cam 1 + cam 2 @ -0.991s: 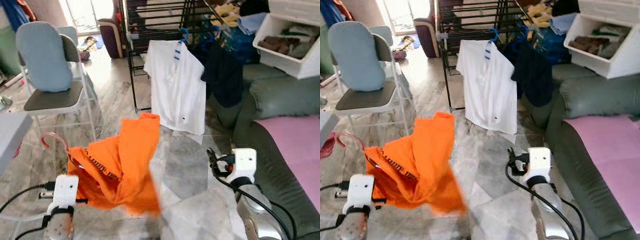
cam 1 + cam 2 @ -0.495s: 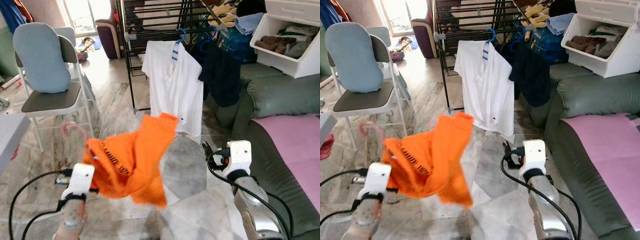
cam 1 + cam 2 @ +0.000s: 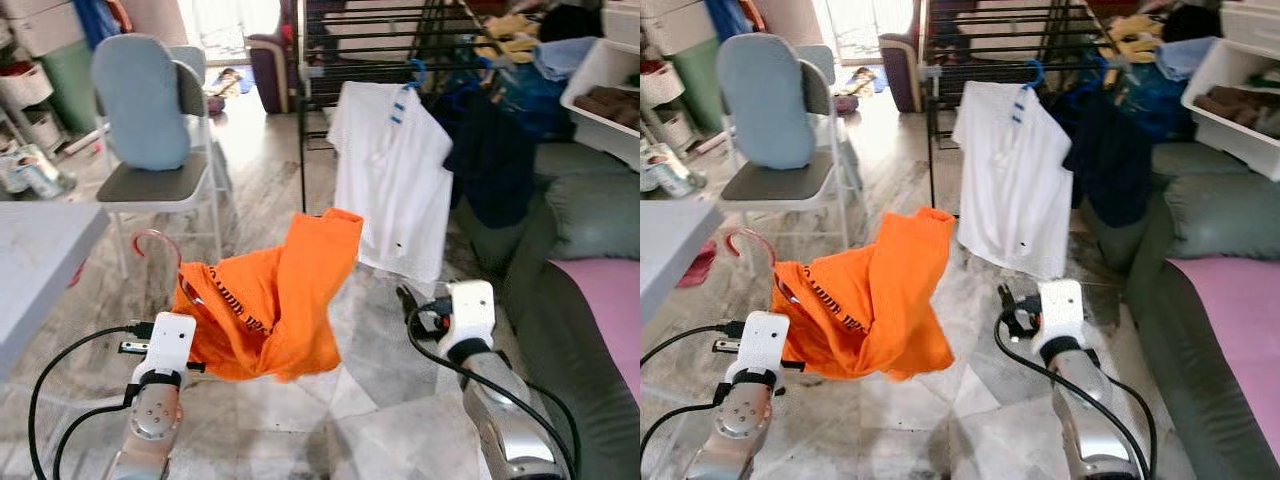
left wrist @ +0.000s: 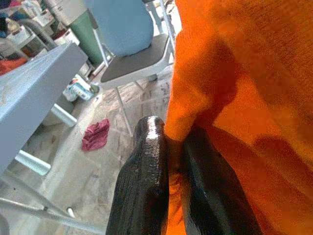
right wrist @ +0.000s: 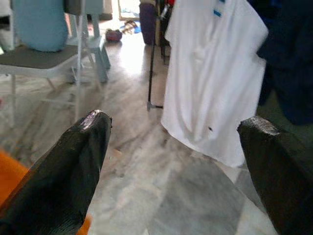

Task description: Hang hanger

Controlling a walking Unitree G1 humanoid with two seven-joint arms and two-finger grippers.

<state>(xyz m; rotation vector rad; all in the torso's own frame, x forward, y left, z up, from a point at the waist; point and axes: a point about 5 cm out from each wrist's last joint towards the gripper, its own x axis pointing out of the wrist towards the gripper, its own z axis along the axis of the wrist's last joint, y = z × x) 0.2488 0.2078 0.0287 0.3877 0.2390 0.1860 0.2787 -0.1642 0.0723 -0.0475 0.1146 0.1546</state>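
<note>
Left gripper (image 4: 168,161) low at front left, fingers pressed together on orange shirt (image 3: 270,305), pinching the fabric. Shirt draped on a pink hanger (image 3: 155,243), hook sticking up at shirt's left, held in the air over marble floor (image 3: 260,190), well short of the rack. Right gripper (image 5: 176,142) at front right, fingers spread wide, nothing between them, pointed at the floor and the white shirt (image 3: 395,185). White shirt already hanging on a blue hanger (image 3: 414,70) from black drying rack (image 3: 360,40). Dark garment (image 3: 495,160) hanging just beside it on the right, also from the rack. Folding chair (image 3: 160,180) with light blue cushion (image 3: 140,100) at left, between table and rack. Grey table edge (image 3: 40,260) at far left. Green sofa (image 3: 590,210) with pink cover (image 3: 605,300) on the right, white bin (image 3: 605,95) of clothes above it. Red rag (image 4: 96,134) on floor near the table leg.
</note>
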